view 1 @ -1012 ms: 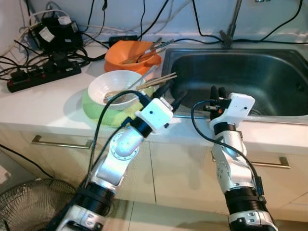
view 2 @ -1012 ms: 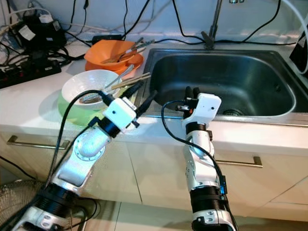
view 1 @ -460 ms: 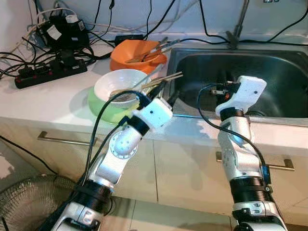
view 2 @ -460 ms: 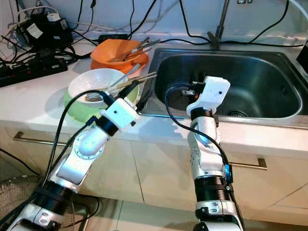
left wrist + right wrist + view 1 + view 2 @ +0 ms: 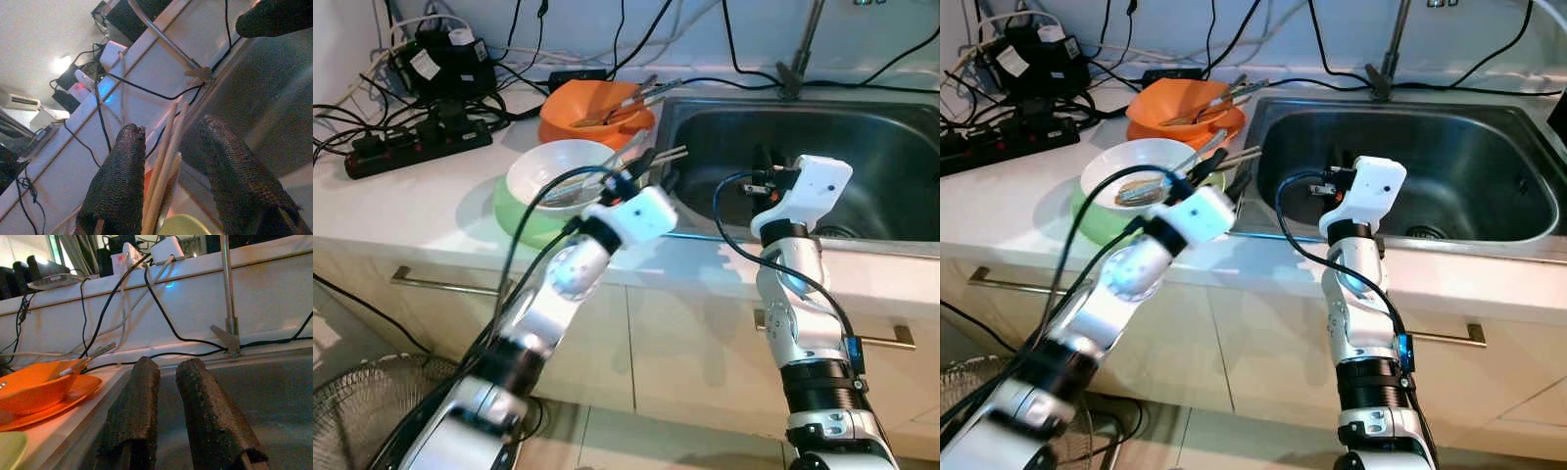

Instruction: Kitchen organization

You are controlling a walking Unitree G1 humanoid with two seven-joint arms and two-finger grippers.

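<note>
My left gripper (image 5: pixel 168 161) is spread around the chopsticks (image 5: pixel 164 164) resting across the white bowl (image 5: pixel 548 171), ready to pinch (not yet clamped); right gripper (image 5: pixel 166 401) nearly together, empty over sink (image 5: pixel 891 137)

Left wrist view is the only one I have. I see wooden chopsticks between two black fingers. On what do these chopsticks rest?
Observer: The chopsticks lie across a white bowl, which is stacked in a green bowl on the counter, left of the sink.
Operator: Where is the other arm?
Observer: The right gripper is over the sink basin, its fingers together with nothing between them.
Operator: Is there anything else to tidy?
Observer: An orange bowl holding utensils stands behind the white bowl.
</note>
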